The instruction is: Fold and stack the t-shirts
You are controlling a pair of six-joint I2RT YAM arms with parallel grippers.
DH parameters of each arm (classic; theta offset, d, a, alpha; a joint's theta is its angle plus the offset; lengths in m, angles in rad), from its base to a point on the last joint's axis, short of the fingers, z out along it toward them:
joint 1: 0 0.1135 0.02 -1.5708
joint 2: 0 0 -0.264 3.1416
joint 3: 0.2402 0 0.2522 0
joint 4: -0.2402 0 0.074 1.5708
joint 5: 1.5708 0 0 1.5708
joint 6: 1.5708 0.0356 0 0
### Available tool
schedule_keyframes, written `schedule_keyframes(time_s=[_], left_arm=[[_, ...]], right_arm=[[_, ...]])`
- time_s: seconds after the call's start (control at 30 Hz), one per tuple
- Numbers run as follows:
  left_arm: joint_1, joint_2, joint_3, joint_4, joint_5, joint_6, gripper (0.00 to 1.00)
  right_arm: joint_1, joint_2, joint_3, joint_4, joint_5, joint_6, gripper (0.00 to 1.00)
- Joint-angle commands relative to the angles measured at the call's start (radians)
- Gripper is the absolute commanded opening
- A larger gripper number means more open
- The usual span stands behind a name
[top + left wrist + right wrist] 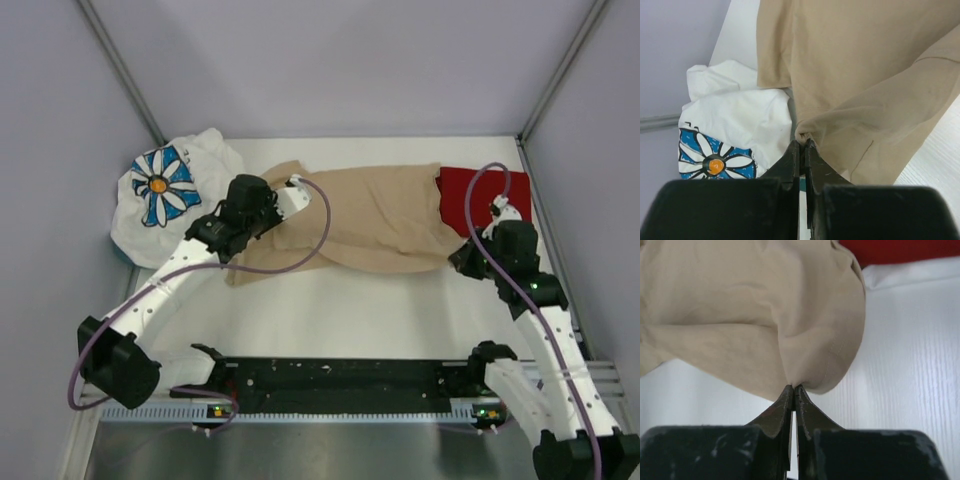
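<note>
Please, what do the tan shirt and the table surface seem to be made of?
The tan shirt: soft matte knit cloth, probably cotton; it creases and drapes, with a stitched hem. The table surface: white, matte, finely ribbed, perhaps laminate or plastic; the look leaves it open.

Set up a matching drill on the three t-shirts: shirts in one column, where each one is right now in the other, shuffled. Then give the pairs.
1. tan t-shirt
2. dark red t-shirt
3. white daisy t-shirt

A. bunched up at the far left corner
B. pinched by the left gripper and the right gripper
C. lying at the far right

Pairs: 1-B, 2-C, 3-A
</note>
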Motion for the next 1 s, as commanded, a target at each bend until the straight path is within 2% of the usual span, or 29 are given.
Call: schedule_keyframes(time_s=[0.0, 0.1, 0.2, 0.4, 0.53, 0.67, 0.8, 0.97], left_arm=[[0.0, -0.062, 0.06, -0.038, 0.161, -0.025, 0.0], [0.0, -0.076, 0.103, -0.234, 0.315, -0.031, 0.0], [0.0, -0.112, 0.113, -0.433, 0.4, -0.021, 0.0], [0.003, -0.227, 0.149, -0.647, 0.332, -0.067, 0.0], [0.002, -0.286, 0.207, -0.693, 0.259, -0.097, 0.0], [0.002, -0.284, 0.207, -0.655, 0.225, -0.103, 0.0], [0.003, -0.231, 0.117, -0.442, 0.176, -0.078, 0.0], [0.002, -0.116, 0.058, -0.169, 0.024, -0.032, 0.0]], right_arm=[[-0.001, -0.16, -0.028, -0.134, -0.079, 0.141, 0.0], [-0.001, -0.235, -0.053, -0.238, -0.116, 0.262, 0.0], [0.0, -0.266, -0.04, -0.428, -0.101, 0.293, 0.0], [-0.001, -0.277, 0.049, -0.662, 0.02, 0.231, 0.0], [0.0, -0.254, 0.036, -0.657, 0.022, 0.198, 0.0], [-0.001, -0.223, -0.003, -0.532, 0.017, 0.214, 0.0], [-0.001, -0.142, -0.031, -0.342, 0.022, 0.232, 0.0], [-0.003, -0.006, -0.043, -0.112, 0.04, 0.267, 0.0]])
